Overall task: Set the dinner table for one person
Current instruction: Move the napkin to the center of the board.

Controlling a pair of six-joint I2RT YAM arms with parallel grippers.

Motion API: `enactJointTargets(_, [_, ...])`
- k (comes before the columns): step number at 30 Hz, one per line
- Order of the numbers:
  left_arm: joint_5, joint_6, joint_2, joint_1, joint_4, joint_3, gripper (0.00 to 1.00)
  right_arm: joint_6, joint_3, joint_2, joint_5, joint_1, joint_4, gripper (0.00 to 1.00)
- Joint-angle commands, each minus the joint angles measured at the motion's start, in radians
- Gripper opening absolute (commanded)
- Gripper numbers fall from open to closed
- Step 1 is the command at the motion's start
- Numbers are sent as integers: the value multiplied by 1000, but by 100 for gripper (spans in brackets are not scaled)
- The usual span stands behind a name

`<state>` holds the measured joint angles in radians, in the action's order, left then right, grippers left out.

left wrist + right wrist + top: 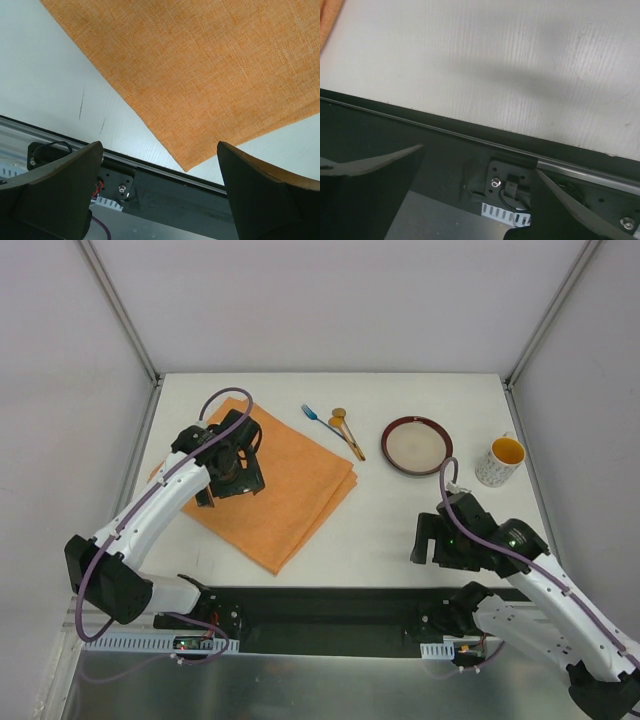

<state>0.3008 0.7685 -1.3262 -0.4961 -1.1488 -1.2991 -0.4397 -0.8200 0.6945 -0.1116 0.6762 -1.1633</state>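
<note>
Dinner table (pixel 400 530) lies below the spread left pincer (pixel 160 155), placemat (pixel 290 490) between.

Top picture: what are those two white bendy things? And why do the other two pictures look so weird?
They are two robot arms bolted to the near edge of a white table. The top picture comes from a camera above and behind them. Each arm ends in a claw and carries its own little camera, which took the other two pictures. The dark shapes at the bottom of those are the claw's two fingers. The left claw hangs over an orange placemat, which fills most of its picture. The right claw sees a bit of the placemat, bare table and a black rail at its edge. Both claws are open and hold nothing. Also on the table are a blue fork, a wooden spoon, a dark-rimmed plate and a mug that is yellow inside.
</note>
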Motion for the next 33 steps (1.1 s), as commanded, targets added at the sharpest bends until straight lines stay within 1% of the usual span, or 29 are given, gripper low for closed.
enactJointTargets(1, [-41, -55, -19, 42, 17, -23, 99, 12, 10, 42, -40, 2, 112, 89])
enactJointTargets(2, [-51, -75, -40, 60, 18, -29, 99, -14, 19, 89, -48, 2, 123, 87])
enactJointTargets(3, [-54, -80, -48, 67, 17, -35, 99, -43, 22, 117, -72, 3, 131, 83])
enactJointTargets(4, [-48, -84, -56, 73, 18, -45, 99, -71, 21, 146, -72, 2, 131, 81])
enactJointTargets(5, [-40, -84, -62, 86, 20, -49, 99, -85, 10, 222, -60, 0, 137, 80])
enactJointTargets(6, [-28, -75, -64, 93, 18, -55, 99, -93, 2, 261, -22, 2, 154, 83])
enactJointTargets(8, [24, -37, -70, 125, 18, -48, 99, -80, -33, 356, -14, 2, 159, 88])
enactJointTargets(9, [35, -26, -76, 143, 17, -31, 99, -33, -94, 461, -32, 3, 146, 91])
enactJointTargets(11, [28, -9, -103, 184, 26, -8, 99, 13, -189, 574, -81, 2, 93, 92])
enactJointTargets(12, [12, -14, -117, 235, 40, 13, 99, 24, -341, 711, -153, 3, -5, 88])
enactJointTargets(14, [-20, -31, -157, 272, 73, 23, 99, 36, -498, 853, -229, 3, -122, 82])
enactJointTargets(15, [-12, -29, -169, 286, 78, 21, 98, 50, -549, 906, -229, 6, -168, 81])
enactJointTargets(16, [-3, -28, -182, 289, 81, 15, 96, 91, -601, 974, -223, 13, -161, 81])
enactJointTargets(17, [21, -23, -201, 289, 83, 9, 87, 98, -616, 993, -218, 16, -153, 80])
enactJointTargets(18, [30, -21, -212, 289, 89, -8, 81, 102, -628, 1005, -198, 14, -124, 80])
enactJointTargets(20, [47, -18, -237, 289, 95, -28, 78, 119, -648, 1002, -162, 16, -86, 82])
enactJointTargets(21, [69, -18, -243, 289, 98, -37, 81, 113, -650, 982, -163, 14, -50, 83])
enactJointTargets(22, [86, -15, -251, 289, 97, -39, 85, 105, -630, 915, -168, 14, -26, 84])
enactJointTargets(23, [96, -21, -255, 289, 98, -42, 90, 104, -607, 860, -166, 14, 8, 88])
enactJointTargets(24, [101, -29, -260, 291, 97, -46, 98, 116, -578, 809, -160, 14, 111, 90])
enactJointTargets(25, [101, -41, -269, 289, 103, -46, 99, 140, -535, 760, -151, 16, 191, 95])
enactJointTargets(26, [97, -54, -274, 289, 116, -45, 99, 162, -399, 673, -149, 13, 356, 100])
enactJointTargets(27, [77, -72, -278, 291, 138, -33, 99, 160, -362, 662, -149, 5, 394, 100])
enactJointTargets(28, [33, -92, -297, 291, 174, -31, 99, 167, -355, 678, -129, -35, 390, 97])
enactJointTargets(29, [11, -118, -309, 291, 179, -34, 99, 174, -402, 745, -64, -56, 319, 97])
enactJointTargets(31, [-32, -126, -329, 291, 182, -52, 99, 179, -474, 830, -8, -105, 248, 98])
enactJointTargets(32, [-37, -123, -326, 291, 196, -51, 99, 185, -497, 858, 48, -110, 231, 97])
enactJointTargets(33, [-37, -117, -321, 291, 202, -48, 99, 197, -528, 893, 67, -110, 235, 95])
